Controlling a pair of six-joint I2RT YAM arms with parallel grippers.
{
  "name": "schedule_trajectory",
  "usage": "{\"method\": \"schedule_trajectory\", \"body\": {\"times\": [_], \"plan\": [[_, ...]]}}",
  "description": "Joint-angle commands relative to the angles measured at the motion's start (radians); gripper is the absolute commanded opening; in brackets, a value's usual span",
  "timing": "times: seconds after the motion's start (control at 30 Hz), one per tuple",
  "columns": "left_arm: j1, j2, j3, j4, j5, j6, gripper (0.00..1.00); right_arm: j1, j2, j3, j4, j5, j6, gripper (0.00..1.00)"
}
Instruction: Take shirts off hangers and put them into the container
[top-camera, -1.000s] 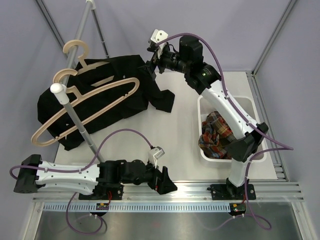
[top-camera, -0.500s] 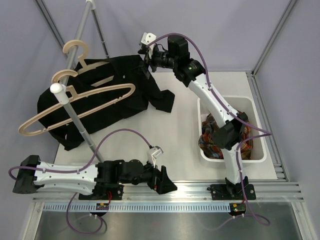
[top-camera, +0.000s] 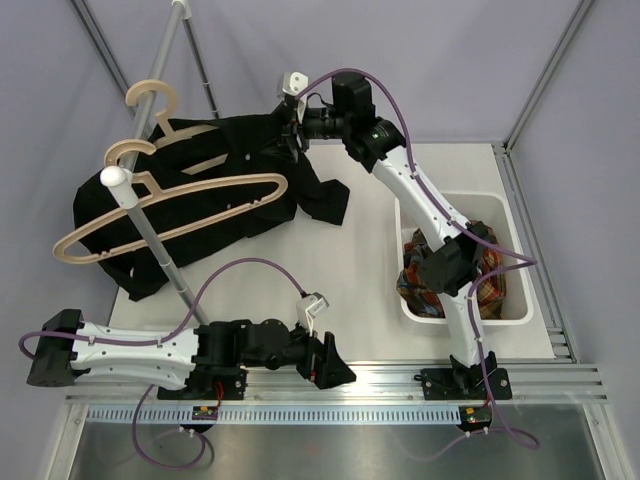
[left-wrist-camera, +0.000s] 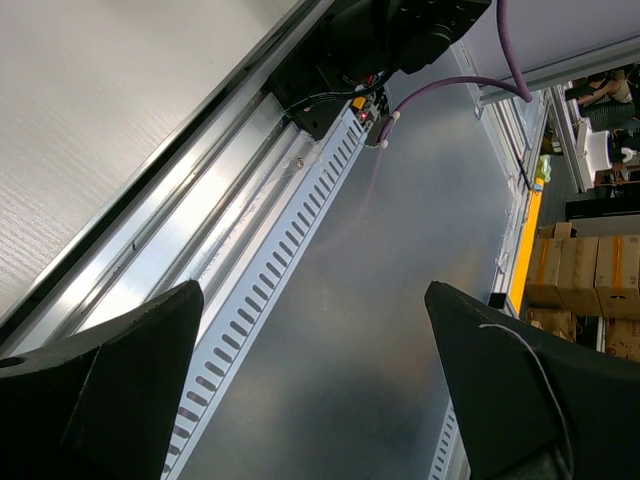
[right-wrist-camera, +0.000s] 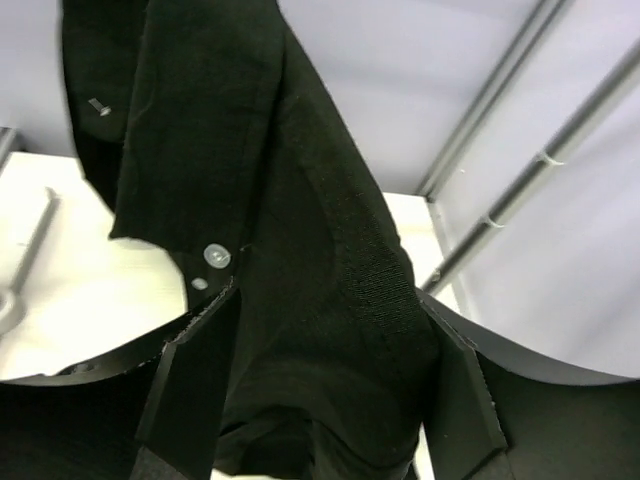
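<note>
The black shirt (top-camera: 262, 150) is matte woven cloth with small pale round buttons (right-wrist-camera: 216, 256). It drapes from a bowed wooden hanger (top-camera: 205, 132) on the rail (top-camera: 165, 50), its tail on the white worktop (top-camera: 350, 270). The right end effector (right-wrist-camera: 328, 300) straddles a fold by the button edge; whether it pinches, I cannot tell. The left end effector (left-wrist-camera: 310, 300) gapes wide. A crumpled plaid shirt (top-camera: 418, 262) lies in the smooth white basket (top-camera: 455, 197).

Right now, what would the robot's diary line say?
right gripper: around black shirt edge, grip unclear | left gripper: open, empty | plaid shirt: in container | one hanger: bare
</note>
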Motion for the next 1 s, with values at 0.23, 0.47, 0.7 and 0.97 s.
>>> {"method": "schedule_trajectory", "body": {"times": [0.23,0.47,0.7,0.97], "plan": [[-0.008,-0.007,0.005,0.073,0.019,0.0,0.99,0.012,-0.168,-0.119,-0.012,-0.127,0.019,0.52],[-0.022,-0.001,0.011,0.079,0.012,-0.005,0.99,0.013,-0.13,-0.012,-0.055,-0.185,0.067,0.25],[-0.03,-0.006,0.014,0.067,0.001,-0.002,0.99,0.015,-0.076,0.054,-0.072,-0.219,0.108,0.0],[-0.03,-0.004,0.009,0.071,-0.005,0.003,0.99,0.02,-0.095,0.011,0.052,-0.251,0.222,0.0]]}}
